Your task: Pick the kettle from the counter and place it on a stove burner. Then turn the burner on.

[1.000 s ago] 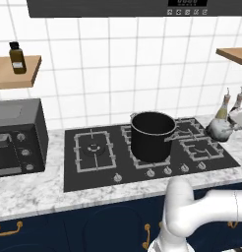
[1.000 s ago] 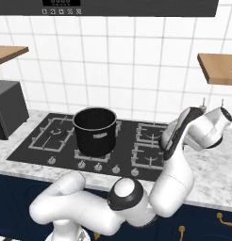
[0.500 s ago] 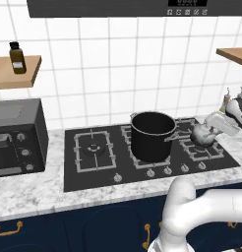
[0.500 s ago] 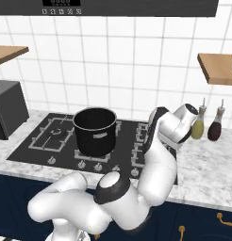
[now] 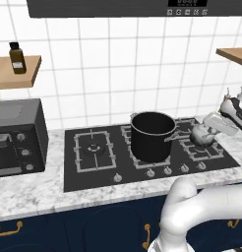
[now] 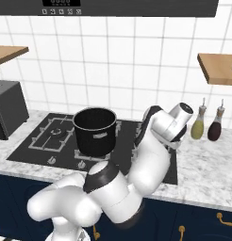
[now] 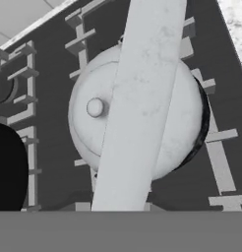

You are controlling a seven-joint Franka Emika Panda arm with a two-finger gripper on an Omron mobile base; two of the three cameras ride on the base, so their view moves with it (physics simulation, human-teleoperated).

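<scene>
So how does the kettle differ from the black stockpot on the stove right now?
The kettle is small, rounded and shiny silver-grey; the black stockpot is much taller, straight-walled and matte black. The kettle has a lid with a knob and a wide handle arching over it; the stockpot is open-topped. The kettle is at the right burner, the stockpot at the middle one. Both are over the black stove.

Flat, even, bright light with no clear source fills both base views. The tiled wall [image 5: 118, 74] shows no glare, and the black pot [image 5: 151, 135] throws only a faint shadow on the stove [image 5: 93, 170]. All pictures are slightly soft. In the hand view the kettle [image 7: 187, 113] looks pale and grainy, with blurred edges.
</scene>
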